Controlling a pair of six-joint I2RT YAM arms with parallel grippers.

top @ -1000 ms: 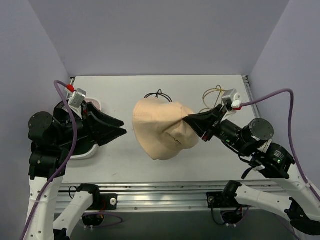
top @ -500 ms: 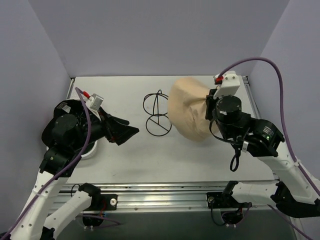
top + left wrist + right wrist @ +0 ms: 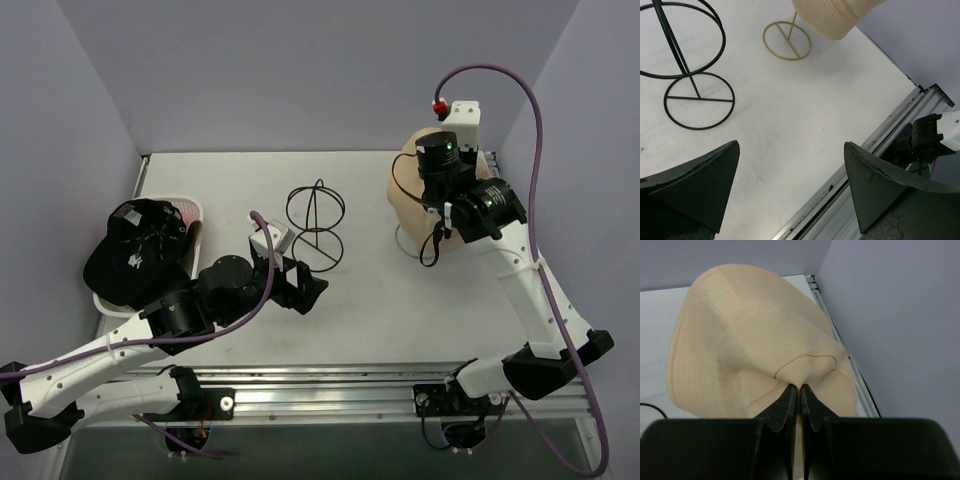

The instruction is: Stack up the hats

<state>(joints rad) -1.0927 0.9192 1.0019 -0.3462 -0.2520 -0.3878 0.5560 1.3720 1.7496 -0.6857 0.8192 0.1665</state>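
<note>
Left claw (image 3: 306, 291) hangs spread wide, empty, over the white surface (image 3: 380, 300). Beyond it, 1 black wire globe frame (image 3: 315, 224). Far right, the right claw (image 3: 800, 390) is clenched on the soft beige fabric bucket hat (image 3: 404, 203), over a gold wire stand (image 3: 787, 40).

beige hat (image 3: 407, 180) seems mostly hidden behind right arm (image 3: 482, 206).

The beige hat (image 3: 730, 330) on my wrist feed is matt woven cloth with a fine ribbed grain. The table (image 3: 790, 125) is matt white, faintly scuffed. The black wire frame (image 3: 682, 60) and the brass-toned frame (image 3: 788, 40) are probably painted metal. The black cap (image 3: 135, 250) is dull cloth.
</note>
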